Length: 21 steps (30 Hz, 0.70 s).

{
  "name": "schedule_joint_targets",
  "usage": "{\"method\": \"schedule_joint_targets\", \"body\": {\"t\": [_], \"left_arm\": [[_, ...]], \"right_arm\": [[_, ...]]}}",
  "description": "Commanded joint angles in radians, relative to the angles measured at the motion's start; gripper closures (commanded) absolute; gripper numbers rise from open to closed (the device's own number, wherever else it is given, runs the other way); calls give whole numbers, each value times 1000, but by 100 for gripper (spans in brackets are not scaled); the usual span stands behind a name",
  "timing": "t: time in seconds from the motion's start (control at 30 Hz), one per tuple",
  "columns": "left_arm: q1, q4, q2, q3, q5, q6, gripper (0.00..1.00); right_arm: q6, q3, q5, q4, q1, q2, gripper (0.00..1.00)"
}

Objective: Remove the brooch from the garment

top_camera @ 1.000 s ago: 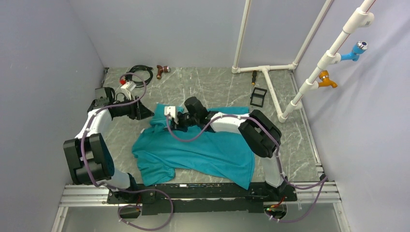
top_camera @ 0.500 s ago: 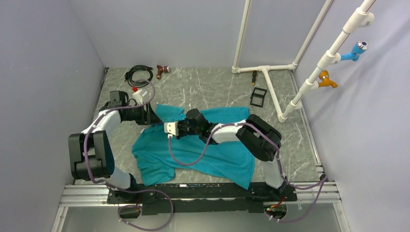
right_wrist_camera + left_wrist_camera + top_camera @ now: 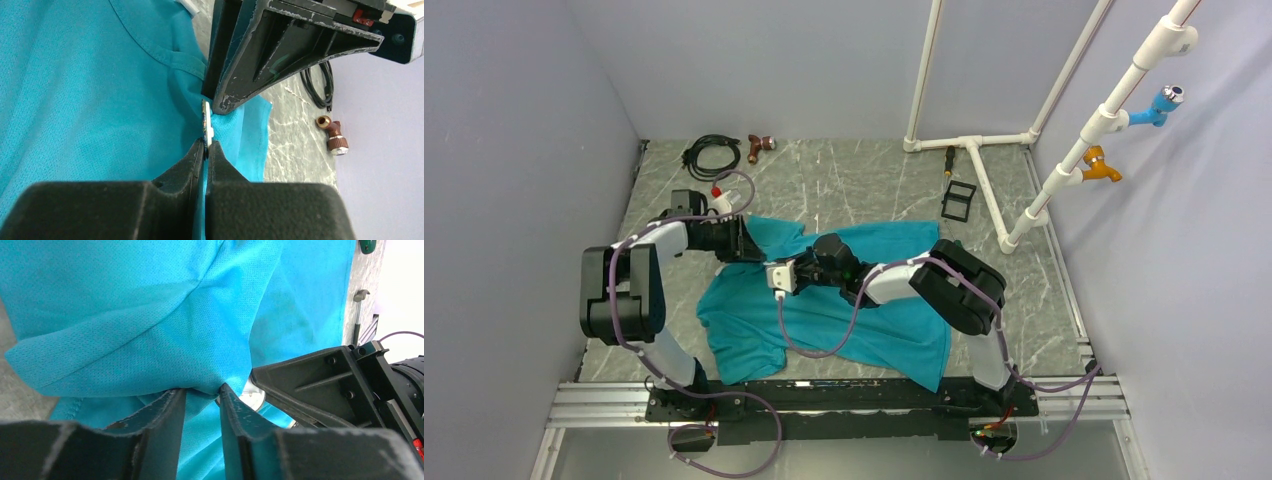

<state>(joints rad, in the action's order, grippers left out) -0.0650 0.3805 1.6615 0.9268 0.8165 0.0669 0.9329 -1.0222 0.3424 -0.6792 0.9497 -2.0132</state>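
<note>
Two grippers meet over the far-left part of the teal garment (image 3: 864, 320), which lies spread across the marble-patterned table (image 3: 874, 180); the left gripper (image 3: 202, 390) is closing on a raised fold of the cloth, its fingers (image 3: 167, 407) still apart at their tips; the right gripper (image 3: 206, 146) is clamped around the brooch (image 3: 205, 117), a thin disc seen edge-on, standing upright just beside the left gripper's fingertip; in the left wrist view the disc shows as a pale round face peeking from behind the raised fold, next to the right gripper's black body; a reddish-brown fitting (image 3: 332, 135) and a coiled black cable (image 3: 320, 85) lie at the table's far left, well apart from the garment.
</note>
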Motion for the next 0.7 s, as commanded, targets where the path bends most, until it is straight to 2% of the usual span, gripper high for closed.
{"method": "schedule_joint_targets", "body": {"t": [0.0,0.13,0.4,0.5,0.53,0.6,0.67], "left_arm": [[0,-53,20,38,9,38,71],[-3,-71,25,29,34,62,98],[-39,-112,25,18,-53,115,100],[-50,-105,27,27,-11,92,100],[-51,-97,23,31,31,75,92],[-52,-70,2,30,98,38,68],[-54,-42,-26,22,146,14,55]], "right_arm": [[26,11,4,-88,4,56,100],[30,24,-2,-93,4,59,100],[65,65,-8,-140,4,69,100],[87,82,-10,-172,4,68,100],[98,87,-13,-193,4,63,100],[125,102,-21,-246,6,50,100],[148,99,-31,-263,7,32,100]]}}
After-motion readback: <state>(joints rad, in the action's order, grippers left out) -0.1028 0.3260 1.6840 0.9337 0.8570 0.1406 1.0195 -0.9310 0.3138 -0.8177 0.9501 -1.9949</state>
